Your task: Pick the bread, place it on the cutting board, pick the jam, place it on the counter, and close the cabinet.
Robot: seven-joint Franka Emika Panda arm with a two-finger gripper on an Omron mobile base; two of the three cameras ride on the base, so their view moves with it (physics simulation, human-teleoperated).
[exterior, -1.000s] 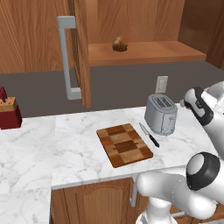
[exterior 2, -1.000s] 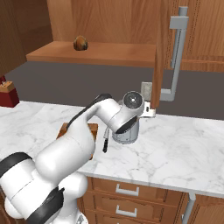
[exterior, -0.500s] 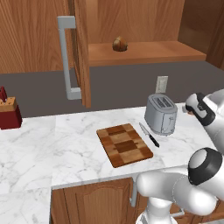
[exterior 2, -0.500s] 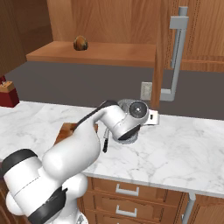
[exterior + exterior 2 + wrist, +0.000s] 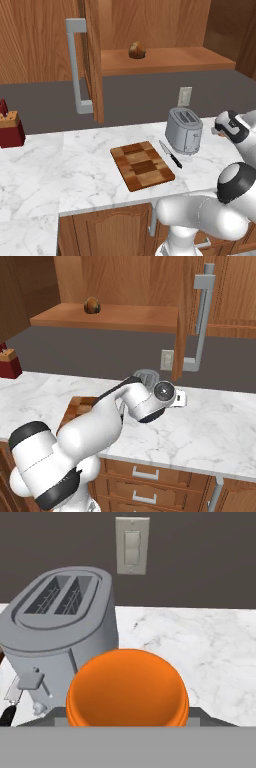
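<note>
Jam (image 5: 127, 687) looks gripped in the fingers, though they're hidden, right beside the toaster (image 5: 184, 130) above the counter (image 5: 90, 165), while the bread (image 5: 136, 50) sits on the open cabinet (image 5: 92, 60) shelf, cutting board (image 5: 142, 165) bare.

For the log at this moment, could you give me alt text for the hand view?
An orange jam jar sits close at the bottom centre, apparently held by the gripper. Behind it to the left stands a grey two-slot toaster on the white marble counter, with a wall switch plate above.
</note>
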